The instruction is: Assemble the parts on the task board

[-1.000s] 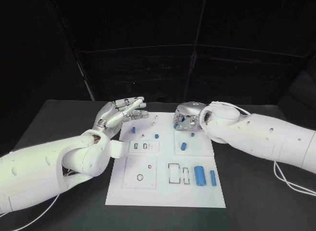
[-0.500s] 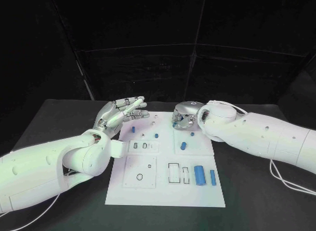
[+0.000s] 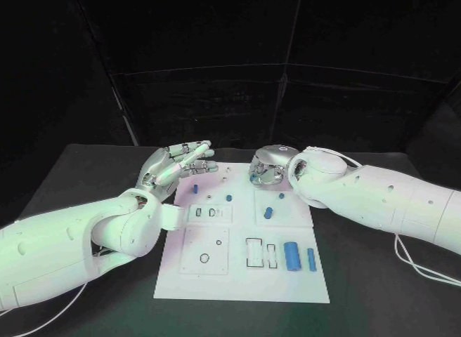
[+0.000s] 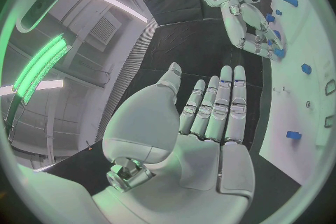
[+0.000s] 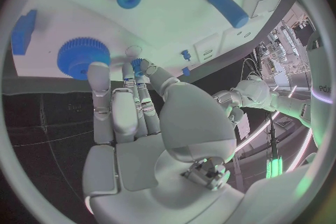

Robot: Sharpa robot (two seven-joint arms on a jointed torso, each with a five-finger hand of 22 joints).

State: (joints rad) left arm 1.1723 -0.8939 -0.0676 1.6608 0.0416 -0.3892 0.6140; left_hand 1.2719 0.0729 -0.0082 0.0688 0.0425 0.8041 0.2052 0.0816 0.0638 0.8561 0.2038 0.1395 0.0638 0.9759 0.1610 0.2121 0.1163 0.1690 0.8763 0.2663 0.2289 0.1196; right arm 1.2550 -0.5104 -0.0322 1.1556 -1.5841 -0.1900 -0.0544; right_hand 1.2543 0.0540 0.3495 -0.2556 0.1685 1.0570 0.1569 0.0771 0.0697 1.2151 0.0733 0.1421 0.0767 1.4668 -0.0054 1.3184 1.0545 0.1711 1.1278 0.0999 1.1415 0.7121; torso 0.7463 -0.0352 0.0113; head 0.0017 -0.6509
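Note:
The white task board lies in the middle of the black table. My left hand hovers over its far left corner, fingers straight and apart, holding nothing; its palm is bare. My right hand is low over the board's far end. There it pinches a small blue part between thumb and a fingertip, next to a blue gear. Blue parts lie on the board: a peg, a round piece, a thick cylinder and a thin bar.
Empty cut-outs mark the board: a ring and a tall rectangle toward its near end. Bare black table flanks the board on both sides. A white cable trails under my right arm.
My right hand has shifted a little toward the board's far middle. The left hand has stayed where it was.

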